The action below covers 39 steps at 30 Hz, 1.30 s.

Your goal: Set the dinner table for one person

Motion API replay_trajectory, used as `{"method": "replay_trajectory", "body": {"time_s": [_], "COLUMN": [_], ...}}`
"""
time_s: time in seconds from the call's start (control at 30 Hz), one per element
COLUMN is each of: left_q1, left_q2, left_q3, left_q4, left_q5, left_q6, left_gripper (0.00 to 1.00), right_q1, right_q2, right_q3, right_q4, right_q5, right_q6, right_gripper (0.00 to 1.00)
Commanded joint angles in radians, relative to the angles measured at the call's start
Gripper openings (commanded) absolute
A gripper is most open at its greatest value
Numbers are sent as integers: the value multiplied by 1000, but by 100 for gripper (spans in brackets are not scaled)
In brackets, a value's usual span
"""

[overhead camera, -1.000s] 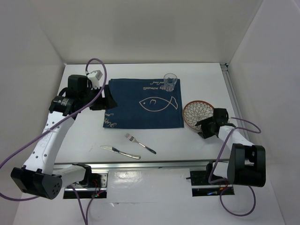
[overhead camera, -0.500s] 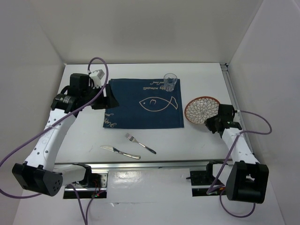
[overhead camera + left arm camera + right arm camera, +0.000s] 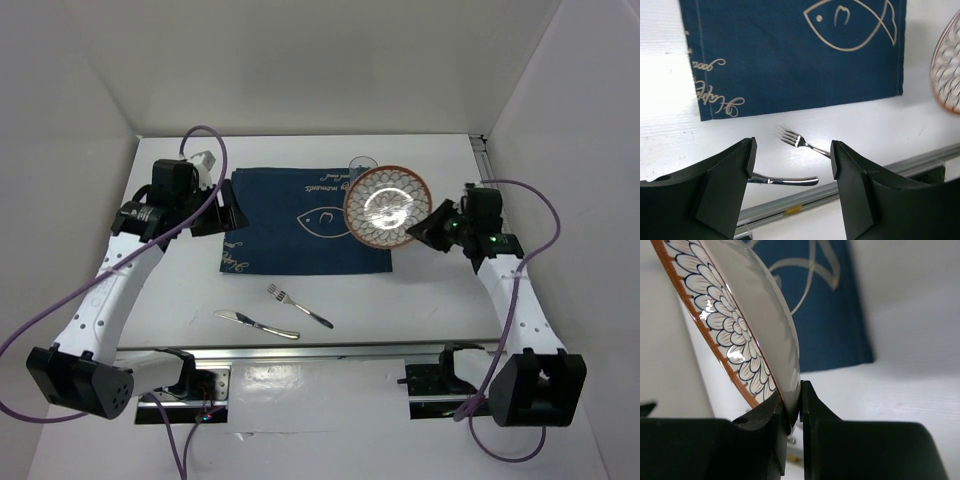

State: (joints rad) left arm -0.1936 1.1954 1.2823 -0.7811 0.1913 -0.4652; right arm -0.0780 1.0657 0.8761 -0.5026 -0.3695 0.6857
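My right gripper (image 3: 437, 226) is shut on the rim of a patterned plate (image 3: 386, 206) with an orange edge. It holds the plate tilted in the air over the right end of the navy fish placemat (image 3: 300, 222). The right wrist view shows the plate (image 3: 740, 320) clamped between the fingers. My left gripper (image 3: 228, 208) is open and empty above the placemat's left edge. A fork (image 3: 298, 305) and a knife (image 3: 255, 324) lie on the white dinner table (image 3: 170, 290) in front of the placemat. Both show in the left wrist view: fork (image 3: 802, 142), knife (image 3: 785, 180).
A clear glass (image 3: 360, 166) stands at the placemat's far right corner, mostly behind the raised plate. A metal rail (image 3: 330, 350) runs along the table's near edge. White walls enclose the table on three sides.
My right gripper lifted the plate off the table at the right and carried it left and up, over the placemat's right end. The left arm barely moved.
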Motion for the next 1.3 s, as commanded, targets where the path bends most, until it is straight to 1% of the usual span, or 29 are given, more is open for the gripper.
{"method": "replay_trajectory", "body": {"time_s": [0.0, 0.03, 0.07, 0.13, 0.17, 0.27, 0.3, 0.37, 0.4, 0.43, 0.5, 0.53, 0.63, 0.73, 0.87, 0.97, 1.1, 1.27], "left_q1": [-3, -3, -3, -3, -3, -3, -3, -3, -3, -3, -3, -3, -3, -3, -3, -3, -3, -3], "left_q2": [-31, -42, -42, -62, -75, -97, -97, -108, -108, -108, -118, -118, -128, -128, -117, -108, -108, -108], "left_q3": [-6, -6, -6, -6, -6, -6, -6, -6, 3, 3, 3, 3, -11, -21, -21, -21, -11, -11], "left_q4": [6, -3, -3, -3, -3, -12, -24, -36, -46, -46, -56, -56, -56, -56, -56, -79, -89, -89], "left_q5": [-102, -134, -144, -177, -188, -223, -224, -233, -233, -233, -243, -243, -256, -199, -181, -207, -230, -221], "left_q6": [-62, -72, -81, -90, -90, -101, -101, -101, -101, -101, -92, -92, -104, -104, -104, -78, -53, -53], "left_gripper": [78, 78, 78, 78, 77, 77, 77, 77, 75, 75, 75, 74, 71, 71, 71, 72, 72, 74], "right_q1": [134, 215, 256, 332, 392, 441, 442, 442, 442, 442, 442, 442, 451, 451, 451, 451, 462, 462], "right_q2": [31, 54, 78, 173, 251, 373, 443, 505, 536, 589, 643, 701, 790, 856, 904, 933, 945, 955], "right_q3": [29, 53, 67, 101, 147, 214, 215, 225, 253, 265, 309, 329, 394, 437, 469, 491, 500, 488], "right_q4": [185, 196, 226, 257, 280, 332, 396, 461, 502, 519, 544, 544, 553, 564, 573, 563, 536, 526], "right_q5": [-269, -238, -221, -166, -155, -141, -158, -173, -183, -183, -206, -206, -221, -221, -223, -223, -209, -180], "right_q6": [6, 17, 26, 35, 35, 60, 77, 125, 139, 149, 167, 178, 187, 199, 213, 222, 222, 235], "right_gripper": [0, 0, 0, 0, 0, 0, 0, 0, 0, 0, 0, 0, 0, 0, 0, 0, 0, 0]}}
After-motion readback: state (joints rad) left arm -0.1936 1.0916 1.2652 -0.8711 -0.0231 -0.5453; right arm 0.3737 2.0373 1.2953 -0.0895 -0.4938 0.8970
